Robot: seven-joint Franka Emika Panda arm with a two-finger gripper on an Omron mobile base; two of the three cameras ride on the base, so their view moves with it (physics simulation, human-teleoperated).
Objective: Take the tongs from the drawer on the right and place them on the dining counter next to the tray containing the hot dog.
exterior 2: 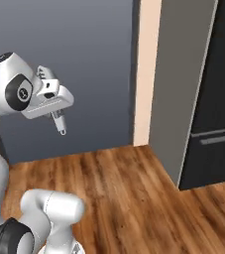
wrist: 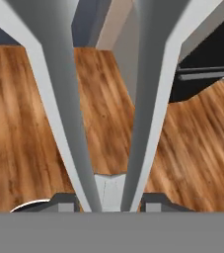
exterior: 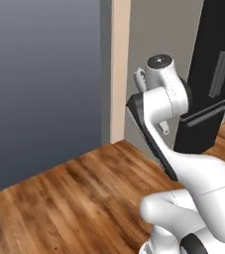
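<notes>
While the pincer grips the tongs, no surface in sight.
Tongs' long axis runs crosswise to pincer's fingers, above wood floor.

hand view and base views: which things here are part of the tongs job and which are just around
Job:
- slim silver-grey metal tongs, held in the tool

Just around:
- brown wooden plank floor
- tall black appliance with grey bar handles
- blue-grey wall
- beige pillar
</notes>
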